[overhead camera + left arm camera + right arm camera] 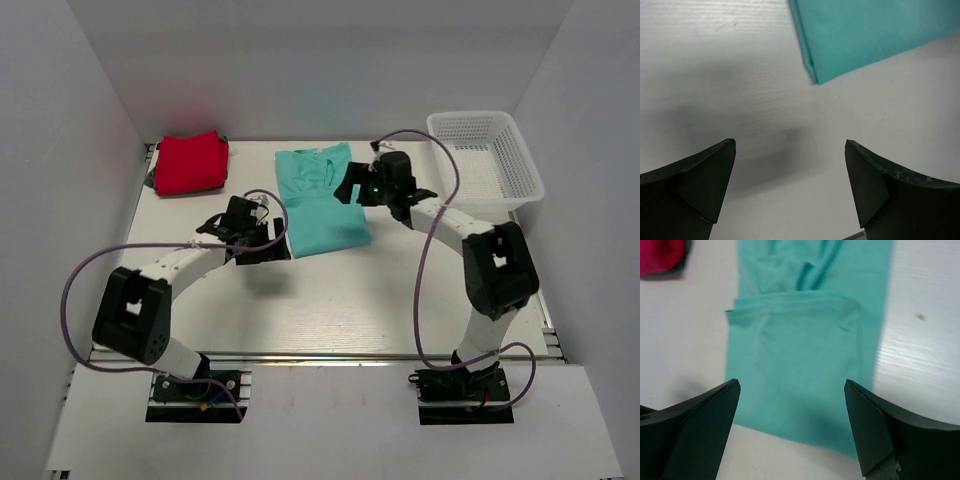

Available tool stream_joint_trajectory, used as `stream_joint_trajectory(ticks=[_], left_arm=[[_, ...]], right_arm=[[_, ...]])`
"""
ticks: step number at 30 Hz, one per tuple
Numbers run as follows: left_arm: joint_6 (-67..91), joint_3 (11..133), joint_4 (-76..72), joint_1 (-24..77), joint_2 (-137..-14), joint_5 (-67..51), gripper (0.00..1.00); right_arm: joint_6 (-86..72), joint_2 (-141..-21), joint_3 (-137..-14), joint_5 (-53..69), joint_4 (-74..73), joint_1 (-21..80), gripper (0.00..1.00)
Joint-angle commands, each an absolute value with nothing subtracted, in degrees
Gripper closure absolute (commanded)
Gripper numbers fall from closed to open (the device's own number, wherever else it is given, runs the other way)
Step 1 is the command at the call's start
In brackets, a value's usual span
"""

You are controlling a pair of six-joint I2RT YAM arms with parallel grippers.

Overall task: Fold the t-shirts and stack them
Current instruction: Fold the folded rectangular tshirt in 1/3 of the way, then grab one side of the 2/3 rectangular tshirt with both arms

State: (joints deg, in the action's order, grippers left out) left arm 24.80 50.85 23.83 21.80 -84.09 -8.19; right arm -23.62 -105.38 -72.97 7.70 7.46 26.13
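Both spread-fingered: left gripper beside, right gripper over seemingly half-folded teal t-shirt

You see a white plastic mesh basket in the upper right of the top view, at the far right corner of the pale, wood-grained tabletop. The right wrist view shows you a small dark speck at its upper right.

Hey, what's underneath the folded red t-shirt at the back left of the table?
A dark edge peeks out from under the red t-shirt on its left side. The shirt covers the rest, so what it is cannot be told.
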Motion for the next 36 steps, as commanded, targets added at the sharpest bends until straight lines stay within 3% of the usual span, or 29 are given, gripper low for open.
stream_joint_trajectory(ticks=[1,4,10,17,20,25,27,31,36], left_arm=[[22.8,54.9,17.8,22.2,-89.1,-12.7,0.00],[22.8,57.2,16.4,22.8,-92.8,-12.7,0.02],[22.1,61.1,14.5,24.9,-100.8,-12.0,0.22],[22.1,63.0,16.3,27.5,-104.3,-7.7,0.45],[21.6,63.0,16.8,28.0,-105.6,-7.0,0.59],[22.1,62.0,17.9,29.2,-106.2,-7.0,1.00],[22.1,61.4,17.9,29.2,-104.9,-7.6,1.00],[22.1,59.9,18.0,30.4,-100.2,-9.7,1.00],[22.7,57.0,22.1,32.4,-91.9,-14.2,1.00]], right_arm=[[-24.7,-101.2,-67.2,0.9,1.2,23.5,0.10],[-23.7,-100.5,-64.9,1.5,-6.9,21.9,0.10],[-24.4,-101.7,-62.9,7.0,-6.2,19.3,0.14],[-25.3,-107.8,-63.5,16.5,-5.2,18.1,0.32],[-25.8,-108.7,-63.5,19.6,-3.3,18.0,0.48],[-25.1,-107.5,-61.5,22.2,-2.1,18.0,0.90],[-24.4,-106.2,-60.5,23.4,-0.7,18.0,1.00],[-23.0,-102.9,-57.9,28.5,2.9,18.4,1.00],[-21.8,-93.7,-51.8,23.0,-3.5,18.2,1.00]])
